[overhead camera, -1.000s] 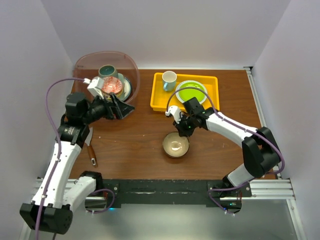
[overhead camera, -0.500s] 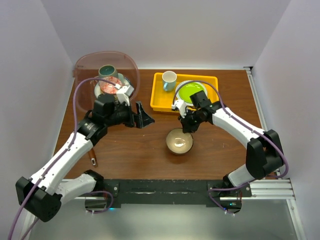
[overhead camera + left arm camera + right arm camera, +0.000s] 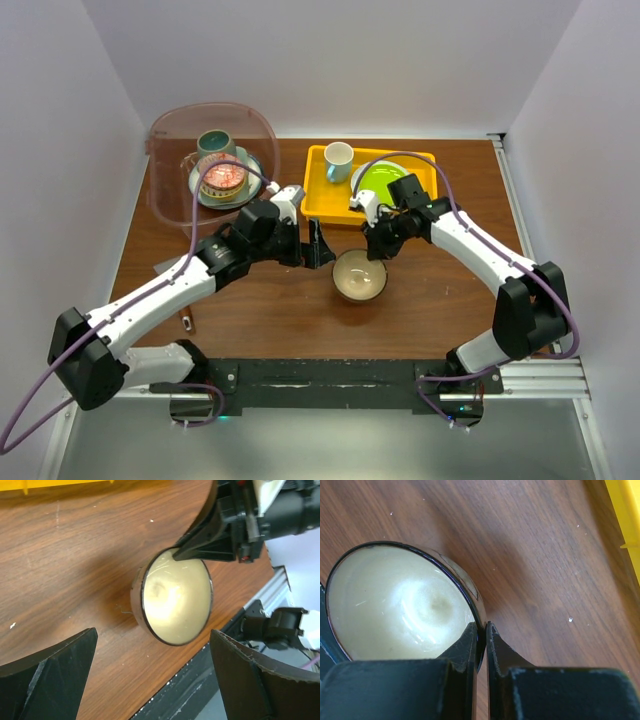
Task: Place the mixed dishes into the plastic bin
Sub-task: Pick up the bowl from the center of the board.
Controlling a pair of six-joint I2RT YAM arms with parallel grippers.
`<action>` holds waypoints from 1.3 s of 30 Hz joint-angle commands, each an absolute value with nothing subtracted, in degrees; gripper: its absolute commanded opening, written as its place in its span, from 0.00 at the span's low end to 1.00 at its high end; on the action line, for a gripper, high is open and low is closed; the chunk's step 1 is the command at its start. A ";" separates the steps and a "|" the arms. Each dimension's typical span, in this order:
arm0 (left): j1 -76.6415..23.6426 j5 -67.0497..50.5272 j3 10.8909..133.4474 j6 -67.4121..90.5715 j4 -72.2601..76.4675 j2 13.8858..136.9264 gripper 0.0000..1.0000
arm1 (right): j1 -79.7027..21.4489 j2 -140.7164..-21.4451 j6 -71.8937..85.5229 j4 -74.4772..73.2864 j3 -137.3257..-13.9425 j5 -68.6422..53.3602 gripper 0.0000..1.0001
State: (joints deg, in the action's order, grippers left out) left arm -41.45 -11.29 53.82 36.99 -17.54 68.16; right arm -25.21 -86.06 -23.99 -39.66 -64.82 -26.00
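A bowl (image 3: pixel 359 277) with a cream inside and a dark rim is held up off the wooden table in front of the yellow tray. My right gripper (image 3: pixel 379 251) is shut on its far rim, one finger inside and one outside (image 3: pixel 482 630). My left gripper (image 3: pixel 318 245) stands wide open just left of the bowl (image 3: pixel 175 597), with nothing between its fingers (image 3: pixel 50 675). The plastic bin (image 3: pixel 160 190) is at the back left. It holds a teal mug (image 3: pixel 213 143) and stacked plates (image 3: pixel 225 180).
A yellow tray (image 3: pixel 318 200) at the back centre holds a small white cup (image 3: pixel 338 160) and a lime-green plate (image 3: pixel 385 180). A brown-handled utensil (image 3: pixel 185 316) lies near the table's left front. The table's front edge runs to the lower right of the bowl in the left wrist view.
My left arm has swung from the bin rightwards to the bowl's left side, still open. My right gripper has drawn the bowl slightly back and to the right.
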 commanded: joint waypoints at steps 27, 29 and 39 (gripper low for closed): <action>-49.39 3.43 61.87 39.99 -20.92 76.46 1.00 | -23.64 -83.58 -18.63 -37.53 -68.91 -32.08 0.00; -49.57 3.78 62.22 39.90 -21.62 76.99 1.00 | -23.64 -83.50 -18.63 -37.53 -68.99 -32.17 0.00; -51.06 5.36 64.51 38.85 -23.99 79.37 1.00 | -23.64 -83.32 -18.54 -37.27 -68.55 -32.34 0.00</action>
